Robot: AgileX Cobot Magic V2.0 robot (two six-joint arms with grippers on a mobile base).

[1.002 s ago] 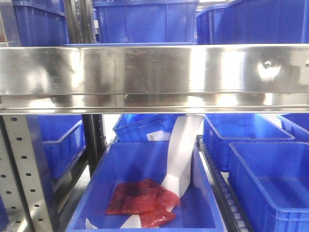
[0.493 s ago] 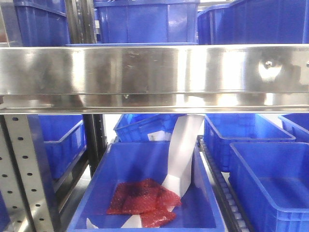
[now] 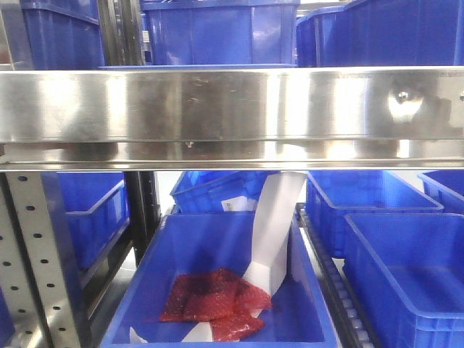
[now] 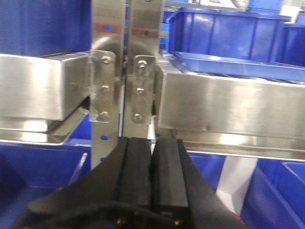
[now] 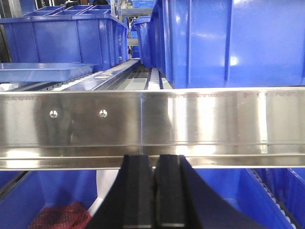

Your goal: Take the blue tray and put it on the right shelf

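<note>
1. Exterior front view. I see no real change across the last second: the brushed steel front rail of the right shelf [image 3: 232, 116] fills the frame as before, with only the glare on it drifting slightly. I judge the base and right arm to be at rest and the left arm to be still moving slowly, which suits a placement already made. A thin pale-blue edge just above the rail is probably the blue tray [image 3: 196, 67], though too little shows to be sure. Deep blue bins [image 3: 217, 29] stand behind it. Below the rail, a lower bin [image 3: 217, 290] holds a red mesh bag [image 3: 210, 301] and a white paper strip [image 3: 272, 232]. A grey perforated upright [image 3: 32, 254] stands at near left.

2. Left wrist view. The left pincer [image 4: 152, 179] has its black pads pressed together, holding nothing, below and in front of the rail. The tray lies on the shelf at upper right, its flat rim behind the rail. Two bolted brackets [image 4: 121, 86] joining adjacent racks stand directly ahead and would block a straight advance.

3. Right wrist view. The right pincer [image 5: 155, 191] is likewise closed and empty, just under the rail. The tray sits at far left on the shelf's roller tracks [image 5: 138, 76], beside a large bin [image 5: 228, 43]. I judge the task essentially complete.
</note>
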